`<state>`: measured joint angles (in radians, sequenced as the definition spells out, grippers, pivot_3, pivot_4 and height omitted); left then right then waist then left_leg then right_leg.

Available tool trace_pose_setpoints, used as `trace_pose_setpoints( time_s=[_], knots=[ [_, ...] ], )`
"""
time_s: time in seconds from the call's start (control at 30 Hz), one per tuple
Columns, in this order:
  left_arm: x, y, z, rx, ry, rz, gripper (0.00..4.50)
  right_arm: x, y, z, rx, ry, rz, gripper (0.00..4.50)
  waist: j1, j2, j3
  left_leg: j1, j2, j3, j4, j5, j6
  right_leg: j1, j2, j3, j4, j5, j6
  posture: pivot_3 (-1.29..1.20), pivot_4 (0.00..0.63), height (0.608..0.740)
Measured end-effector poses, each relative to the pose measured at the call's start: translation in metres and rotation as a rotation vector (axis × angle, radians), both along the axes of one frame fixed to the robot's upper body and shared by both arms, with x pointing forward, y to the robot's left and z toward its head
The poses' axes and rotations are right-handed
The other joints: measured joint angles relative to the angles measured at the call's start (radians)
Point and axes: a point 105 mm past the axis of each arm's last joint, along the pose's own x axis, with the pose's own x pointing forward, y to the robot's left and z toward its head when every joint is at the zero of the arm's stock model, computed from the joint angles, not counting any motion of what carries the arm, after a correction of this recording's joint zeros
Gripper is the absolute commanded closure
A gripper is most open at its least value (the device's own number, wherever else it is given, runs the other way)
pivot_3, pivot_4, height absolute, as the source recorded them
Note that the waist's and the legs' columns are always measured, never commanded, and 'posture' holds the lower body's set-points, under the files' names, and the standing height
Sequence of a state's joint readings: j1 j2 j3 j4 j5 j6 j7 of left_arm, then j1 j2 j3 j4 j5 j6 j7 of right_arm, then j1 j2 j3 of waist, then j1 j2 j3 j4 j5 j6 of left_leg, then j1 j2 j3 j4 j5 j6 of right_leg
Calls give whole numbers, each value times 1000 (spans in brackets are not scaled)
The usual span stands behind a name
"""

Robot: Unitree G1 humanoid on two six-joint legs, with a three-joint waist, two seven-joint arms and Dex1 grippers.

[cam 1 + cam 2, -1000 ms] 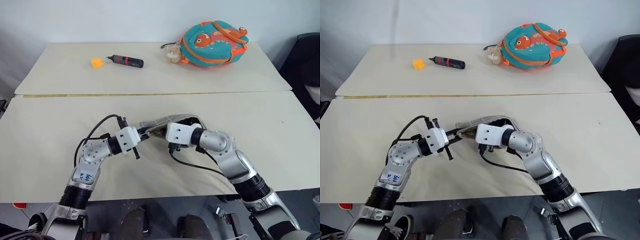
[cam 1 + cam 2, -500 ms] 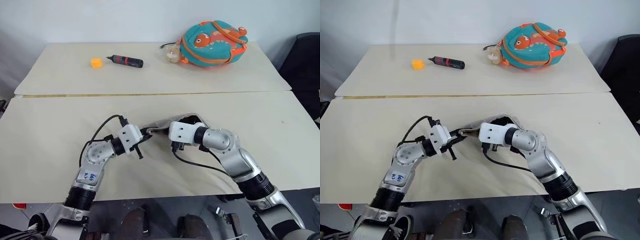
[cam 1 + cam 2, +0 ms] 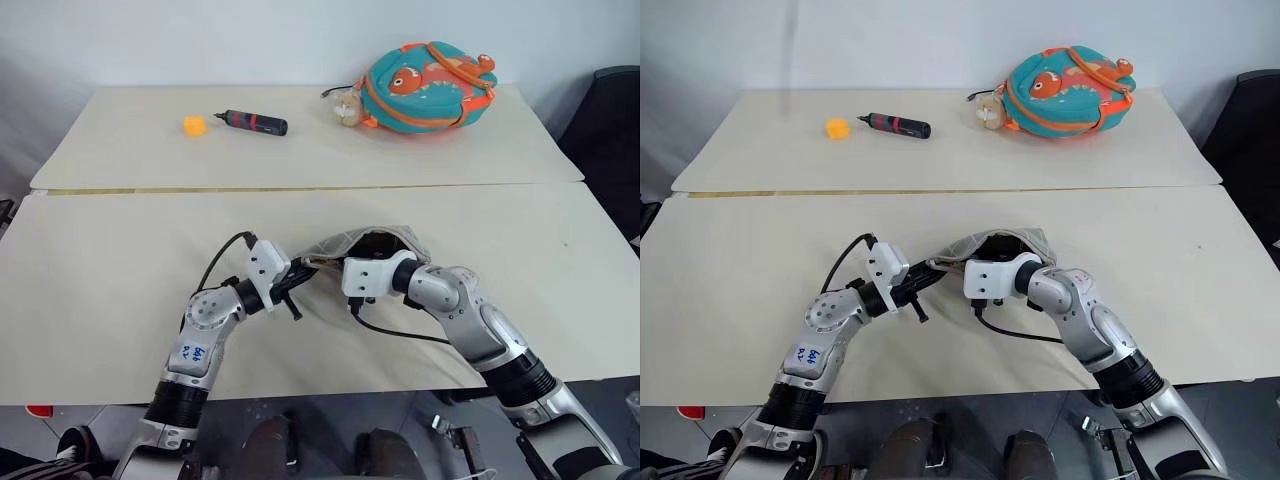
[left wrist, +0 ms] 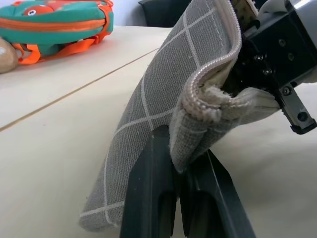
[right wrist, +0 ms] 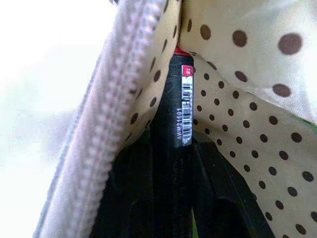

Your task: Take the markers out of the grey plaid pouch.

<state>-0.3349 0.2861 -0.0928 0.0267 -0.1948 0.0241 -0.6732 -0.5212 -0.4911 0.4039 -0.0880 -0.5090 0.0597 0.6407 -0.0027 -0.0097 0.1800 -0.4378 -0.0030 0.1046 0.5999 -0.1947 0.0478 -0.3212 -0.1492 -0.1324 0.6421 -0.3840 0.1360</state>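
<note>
The left gripper [image 4: 181, 193] has its fingers pinched tight on the edge of the grey plaid pouch [image 3: 345, 243], which is lifted over the near worktop [image 3: 100, 290]. The right gripper [image 5: 171, 198] is inside the dotted lining, fingers clamped on 1 black marker [image 5: 178, 114]. The marker points deeper in, its far end hidden.

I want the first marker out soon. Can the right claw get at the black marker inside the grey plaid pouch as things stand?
Probably yes. The left claw pinches the grey plaid pouch at its zipper edge, holding its mouth open, and the right claw is already inside with the black marker between its fingers.
</note>
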Motion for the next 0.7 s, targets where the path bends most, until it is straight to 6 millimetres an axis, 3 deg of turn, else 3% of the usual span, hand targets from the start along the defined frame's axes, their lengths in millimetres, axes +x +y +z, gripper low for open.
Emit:
trace_pose_setpoints(
  time_s=[0.33, 0.53, 0.7],
  knots=[
    [-3, -1, 5, 36, -64, -11, 4500, -4, -1, -4, 166, 234, -72, 3913, 0, 0, 0, 0, 0, -1, 1, 0, 0, 1, 0, 0, 0, 0, 0, 0, 150, 740],
    [0, -11, 2, -80, 44, 0, 4500, -3, -2, -8, -77, 2, -3, 3913, 2, 0, 0, 0, 0, -1, 1, 0, 0, 0, 0, 0, 0, 0, 0, 0, 150, 740],
    [2, -11, 3, -137, 106, 0, 4500, -4, -2, -5, -140, -52, 50, 3913, -2, 0, 0, 0, 1, -1, 1, 1, -1, 1, 1, 0, 0, 0, 0, 0, 150, 740]
  ],
)
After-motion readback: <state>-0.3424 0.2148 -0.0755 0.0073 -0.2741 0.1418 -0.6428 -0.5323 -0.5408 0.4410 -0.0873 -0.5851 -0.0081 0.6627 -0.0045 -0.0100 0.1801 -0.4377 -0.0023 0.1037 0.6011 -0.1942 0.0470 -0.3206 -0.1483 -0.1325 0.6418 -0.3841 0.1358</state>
